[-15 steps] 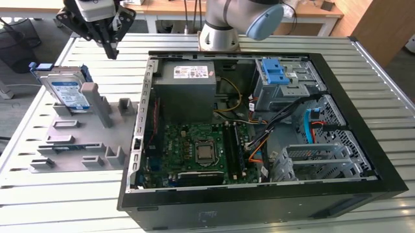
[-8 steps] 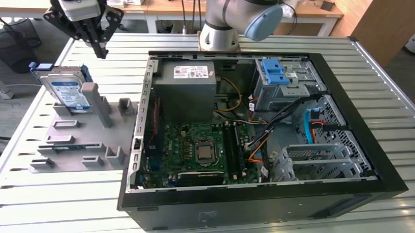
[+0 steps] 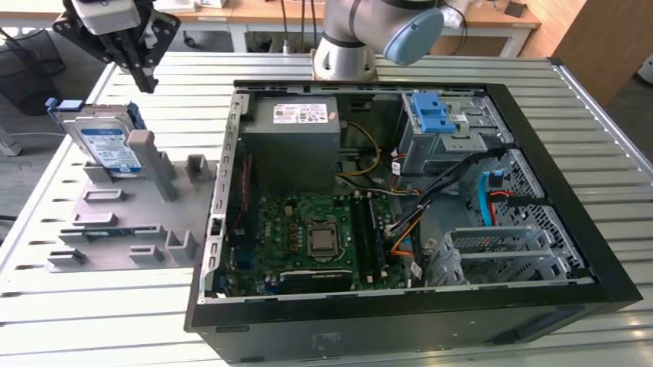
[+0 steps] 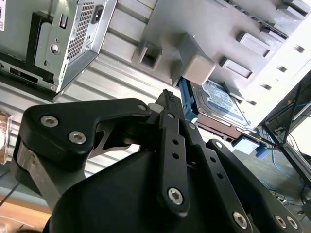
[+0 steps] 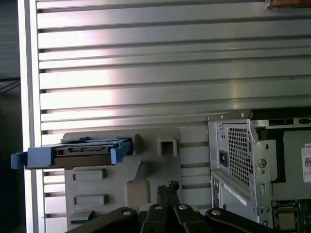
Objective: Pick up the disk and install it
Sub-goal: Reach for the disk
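Observation:
The disk [image 3: 107,147] stands on edge in a slot of the grey holder [image 3: 122,222] at the exterior view's left, its white-and-blue label facing out and blue rails along its edges. In both wrist views the disk [image 4: 221,104] [image 5: 77,153] sits in that holder. My gripper [image 3: 146,82] hangs above the disk and a little farther back, apart from it. Its black fingers [image 5: 167,188] are pressed together with nothing between them, so it is shut and empty.
An open black computer case [image 3: 571,191] lies on the slatted metal table [image 3: 112,306], to the right of the holder. Inside are a grey power-supply box [image 3: 296,130], a motherboard [image 3: 316,237], a blue latch [image 3: 433,113] on a drive cage, and cables.

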{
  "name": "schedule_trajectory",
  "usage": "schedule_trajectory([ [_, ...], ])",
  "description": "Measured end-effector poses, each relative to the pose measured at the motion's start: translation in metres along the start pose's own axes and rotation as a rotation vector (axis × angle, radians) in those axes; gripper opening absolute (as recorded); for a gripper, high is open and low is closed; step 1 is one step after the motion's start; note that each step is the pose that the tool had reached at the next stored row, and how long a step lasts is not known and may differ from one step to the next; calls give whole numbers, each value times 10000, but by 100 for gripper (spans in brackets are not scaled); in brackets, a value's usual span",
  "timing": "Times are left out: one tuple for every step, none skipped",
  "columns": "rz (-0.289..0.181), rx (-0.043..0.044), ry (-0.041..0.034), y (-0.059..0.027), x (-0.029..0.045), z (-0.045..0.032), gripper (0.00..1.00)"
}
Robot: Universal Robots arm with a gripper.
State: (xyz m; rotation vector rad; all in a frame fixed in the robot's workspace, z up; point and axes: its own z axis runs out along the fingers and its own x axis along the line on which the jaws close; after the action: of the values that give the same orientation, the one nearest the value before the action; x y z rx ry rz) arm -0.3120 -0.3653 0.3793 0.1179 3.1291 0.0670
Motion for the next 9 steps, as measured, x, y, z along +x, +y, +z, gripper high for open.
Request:
schedule_trajectory([
  [-33, 0, 5, 0, 8, 1, 11],
  [-96, -1, 8, -1, 14, 4, 11],
  [-198, -2, 14, -1, 16, 6, 11],
  [-310, -2, 19, -2, 20, 8, 11],
  [-410, -3, 23, -2, 24, 10, 11],
  [-494, -3, 28, -2, 31, 12, 11],
  [-536, -1, 33, -3, 48, 13, 11],
  [-544, -3, 32, -1, 75, 15, 11],
  [-545, -3, 32, 2, 112, 18, 11],
])
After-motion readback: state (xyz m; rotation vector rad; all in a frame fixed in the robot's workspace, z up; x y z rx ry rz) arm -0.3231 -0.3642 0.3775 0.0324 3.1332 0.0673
